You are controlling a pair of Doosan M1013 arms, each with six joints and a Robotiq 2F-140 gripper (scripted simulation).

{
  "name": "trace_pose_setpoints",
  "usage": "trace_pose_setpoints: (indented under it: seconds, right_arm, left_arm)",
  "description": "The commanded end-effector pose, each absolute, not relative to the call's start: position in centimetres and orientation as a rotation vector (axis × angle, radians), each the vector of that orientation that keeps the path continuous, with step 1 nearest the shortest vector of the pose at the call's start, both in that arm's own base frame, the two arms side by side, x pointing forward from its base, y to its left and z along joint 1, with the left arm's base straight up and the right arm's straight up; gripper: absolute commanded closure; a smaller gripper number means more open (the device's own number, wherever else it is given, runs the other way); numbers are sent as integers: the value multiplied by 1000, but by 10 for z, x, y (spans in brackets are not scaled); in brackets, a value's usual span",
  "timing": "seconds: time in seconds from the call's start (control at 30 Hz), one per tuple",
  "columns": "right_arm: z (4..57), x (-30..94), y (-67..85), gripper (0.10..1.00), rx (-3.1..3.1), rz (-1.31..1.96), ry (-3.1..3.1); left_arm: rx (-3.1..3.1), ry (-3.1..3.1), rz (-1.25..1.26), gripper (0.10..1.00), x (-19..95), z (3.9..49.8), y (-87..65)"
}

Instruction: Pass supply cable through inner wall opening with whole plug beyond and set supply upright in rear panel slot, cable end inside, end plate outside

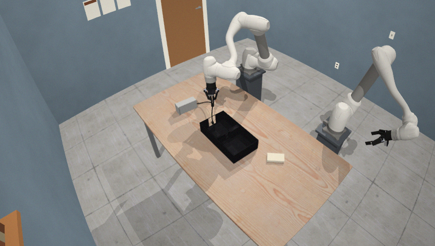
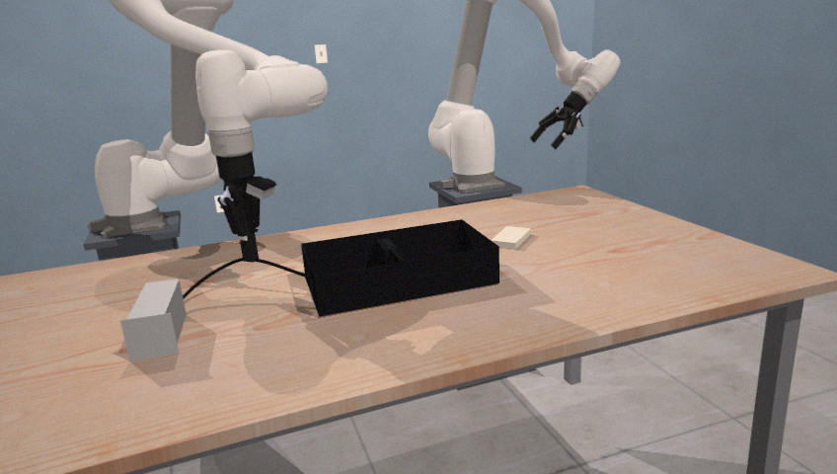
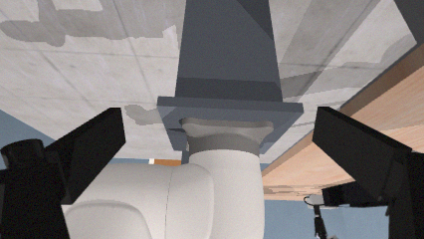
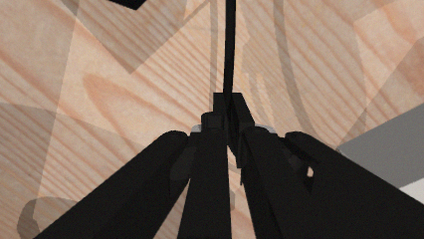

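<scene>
The grey power supply stands on the table outside the black case. My right gripper is shut on the black cable, between supply and case, and holds it above the table in an arch. The plug is at the slot of the rear panel; the case hides it in the exterior view. The inner wall crosses the case; its opening is too dark to make out. My left gripper is open and empty, far off the table.
A cream block lies on the table beyond the case's far end, apart from supply, cable and plug. The case sits flat, with its walls standing around two compartments.
</scene>
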State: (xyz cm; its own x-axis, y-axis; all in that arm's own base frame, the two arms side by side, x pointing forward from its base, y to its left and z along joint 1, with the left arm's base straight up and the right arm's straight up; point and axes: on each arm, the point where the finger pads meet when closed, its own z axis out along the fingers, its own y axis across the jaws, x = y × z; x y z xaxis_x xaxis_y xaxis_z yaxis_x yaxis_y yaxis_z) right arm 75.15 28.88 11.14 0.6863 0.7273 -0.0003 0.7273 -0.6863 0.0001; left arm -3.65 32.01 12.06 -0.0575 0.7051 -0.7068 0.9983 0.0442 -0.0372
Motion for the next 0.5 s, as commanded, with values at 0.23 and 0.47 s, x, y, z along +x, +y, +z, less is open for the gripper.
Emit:
trace_pose_setpoints:
  seconds: [0.23, 0.47]
  right_arm:
    - [113, 753, 291, 999, 2886, 2, 1242]
    - [113, 757, 298, 999, 2888, 2, 1238]
  left_arm:
    - [1712, 1818, -748, 98, -37, 121, 320]
    - [1712, 1818, -748, 98, -37, 121, 320]
